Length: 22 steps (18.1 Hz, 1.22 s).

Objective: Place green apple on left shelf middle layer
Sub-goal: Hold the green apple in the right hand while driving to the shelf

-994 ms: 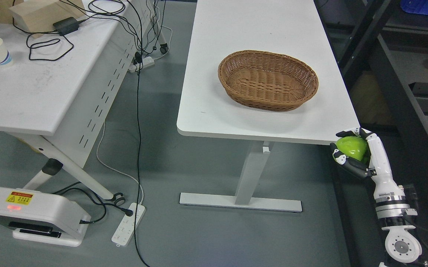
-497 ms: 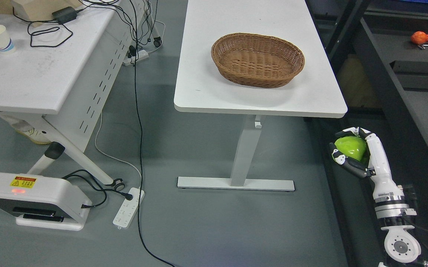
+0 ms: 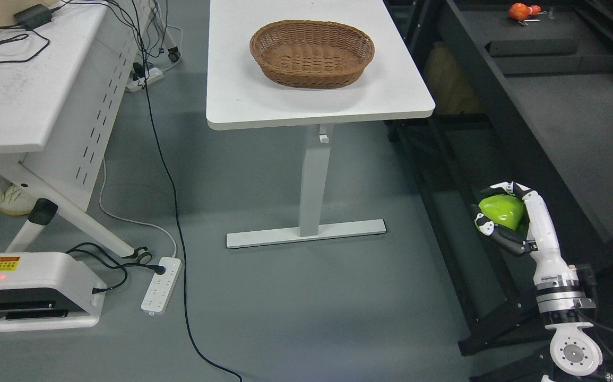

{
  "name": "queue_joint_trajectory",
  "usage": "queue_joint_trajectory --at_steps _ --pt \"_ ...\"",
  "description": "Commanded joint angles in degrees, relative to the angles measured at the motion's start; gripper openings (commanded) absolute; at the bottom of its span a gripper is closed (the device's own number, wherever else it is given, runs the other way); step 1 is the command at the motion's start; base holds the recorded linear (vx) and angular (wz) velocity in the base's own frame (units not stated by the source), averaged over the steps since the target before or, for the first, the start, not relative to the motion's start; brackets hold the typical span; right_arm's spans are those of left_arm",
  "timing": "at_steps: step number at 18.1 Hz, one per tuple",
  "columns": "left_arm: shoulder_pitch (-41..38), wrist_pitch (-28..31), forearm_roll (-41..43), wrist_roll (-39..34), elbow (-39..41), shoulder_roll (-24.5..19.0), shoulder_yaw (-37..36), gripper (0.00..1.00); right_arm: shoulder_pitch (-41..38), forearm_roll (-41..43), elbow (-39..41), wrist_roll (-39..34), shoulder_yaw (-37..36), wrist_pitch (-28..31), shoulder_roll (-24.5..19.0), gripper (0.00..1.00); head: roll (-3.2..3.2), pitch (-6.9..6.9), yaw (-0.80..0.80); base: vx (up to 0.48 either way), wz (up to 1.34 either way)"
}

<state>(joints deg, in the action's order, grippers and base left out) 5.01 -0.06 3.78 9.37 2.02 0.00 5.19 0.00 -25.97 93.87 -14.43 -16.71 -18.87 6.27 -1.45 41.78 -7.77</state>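
Down at the lower right, my right hand (image 3: 508, 220) has its fingers curled around one green apple (image 3: 501, 210).

I count one wicker basket (image 3: 312, 53) on the white tabletop (image 3: 264, 101), well apart from the apple, two power strips (image 3: 161, 277) on the floor, and one orange thing (image 3: 520, 10) up on the black shelf (image 3: 577, 111) beside the hand.

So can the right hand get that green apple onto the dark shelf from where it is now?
Probably yes: the right hand grips the green apple beside the dark shelf, with nothing between them.
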Motion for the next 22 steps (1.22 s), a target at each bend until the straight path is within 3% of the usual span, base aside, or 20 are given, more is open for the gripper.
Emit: queue_joint_trajectory --at_steps 1,22 --pt "0.0 -0.03 0.0 -0.05 0.0 -1.0 0.0 1.0 0.18 -0.04 0.0 0.02 0.01 -0.02 -0.03 0.05 0.0 0.0 0.0 -0.193 -0.37" --pt "0.0 -0.03 0.0 -0.05 0.0 -1.0 0.0 1.0 -0.26 -0.04 0.0 0.02 0.01 -0.02 -0.03 0.05 0.0 0.0 0.0 -0.139 -0.51"
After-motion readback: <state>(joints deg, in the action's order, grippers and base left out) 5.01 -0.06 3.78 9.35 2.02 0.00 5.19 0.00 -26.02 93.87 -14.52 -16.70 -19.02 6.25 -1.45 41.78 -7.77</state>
